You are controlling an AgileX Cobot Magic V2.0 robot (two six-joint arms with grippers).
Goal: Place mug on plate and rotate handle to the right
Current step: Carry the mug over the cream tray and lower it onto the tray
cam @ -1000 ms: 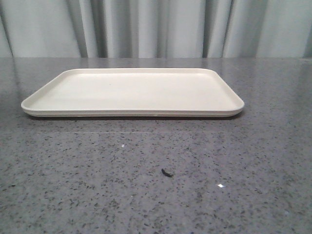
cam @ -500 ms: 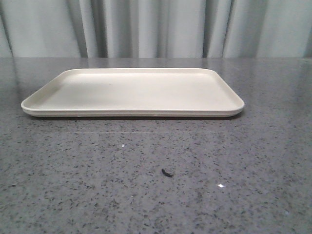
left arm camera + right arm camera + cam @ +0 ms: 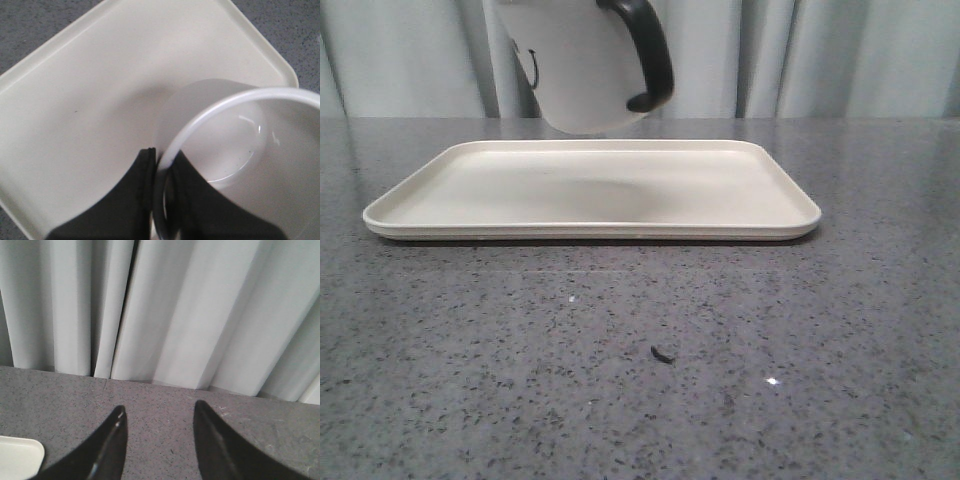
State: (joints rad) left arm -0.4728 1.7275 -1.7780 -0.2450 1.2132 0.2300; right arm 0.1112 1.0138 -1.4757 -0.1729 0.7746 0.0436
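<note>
Soft even light; mug [image 3: 582, 70] blurred, faint shadow on plate [image 3: 470, 200].

The mug [image 3: 582, 65] has its top cut off by the front view's edge.

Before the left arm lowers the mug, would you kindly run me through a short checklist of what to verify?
1. Grip: left gripper has its jaws pinched on the rim of the mug, one inside and one outside. Ok.
2. Mug over the plate: the left wrist view shows plate surface beneath it. Ok.
3. Mug upright: it hangs tilted in the front view. Not ok.
4. Landing spot: bare plate under the mug. Ok.
5. Handle direction: points right in the front view. Ok.
6. Right gripper: open, away over the table near the curtain. Ok.
</note>
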